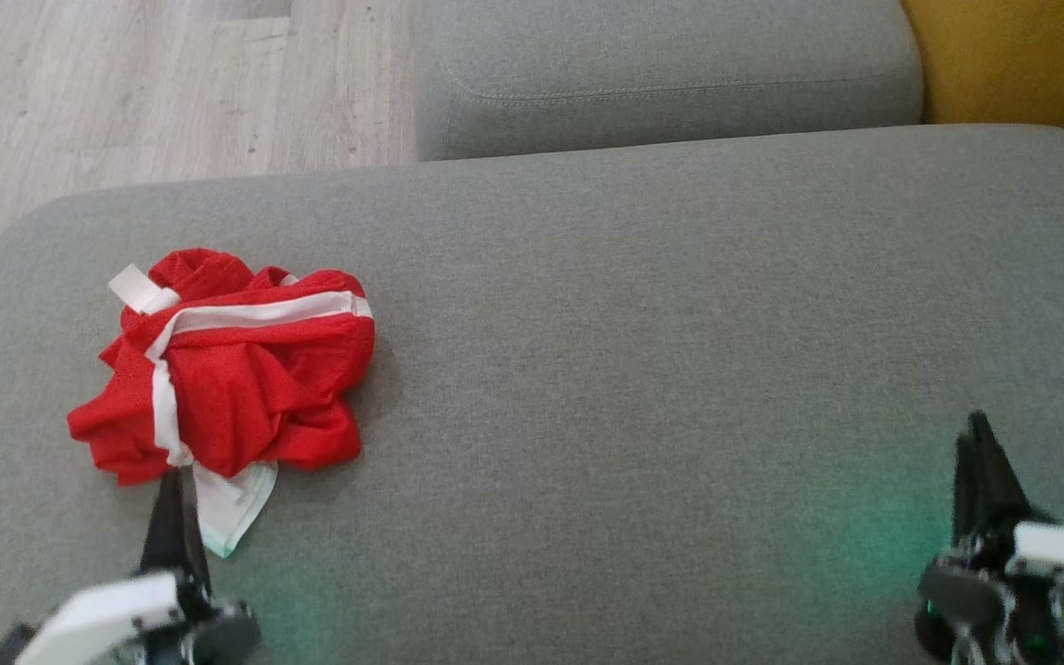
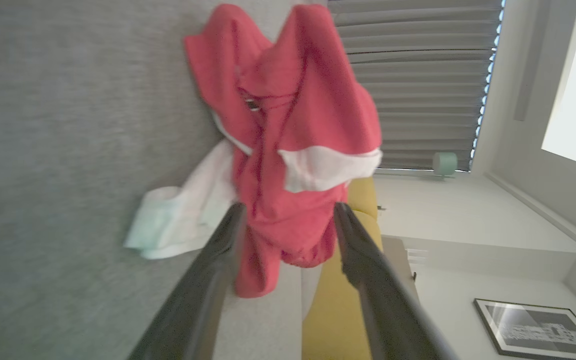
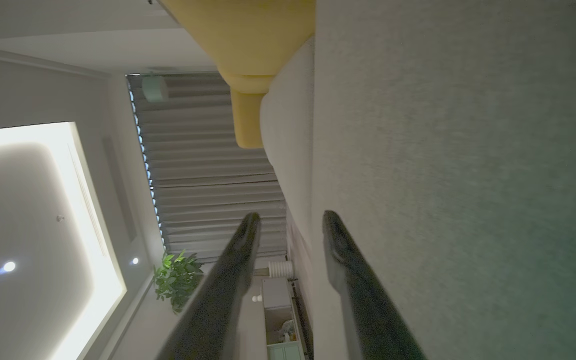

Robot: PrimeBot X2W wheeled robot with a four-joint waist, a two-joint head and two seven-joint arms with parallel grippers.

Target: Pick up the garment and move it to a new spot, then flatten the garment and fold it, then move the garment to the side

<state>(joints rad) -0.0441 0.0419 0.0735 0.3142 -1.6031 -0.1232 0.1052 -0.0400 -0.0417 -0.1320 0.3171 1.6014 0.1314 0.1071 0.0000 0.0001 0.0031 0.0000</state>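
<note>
Cloth sets the terms here: the red garment (image 1: 236,369), trimmed in white, lies heaped at nine o'clock on the grey sofa cushion (image 1: 634,369). It looks light, soft and limp, likely to sag and trail once lifted, so a thick fold near its six o'clock edge seems the best hold. The left gripper (image 1: 179,476) stands wide there, tips at the cloth, holding nothing. The right gripper (image 1: 977,429), at four o'clock, is narrow and empty.

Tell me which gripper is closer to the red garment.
The left gripper: its open fingers are at the near edge of the red garment, while the right gripper hovers over bare grey cushion far to the other side.
</note>
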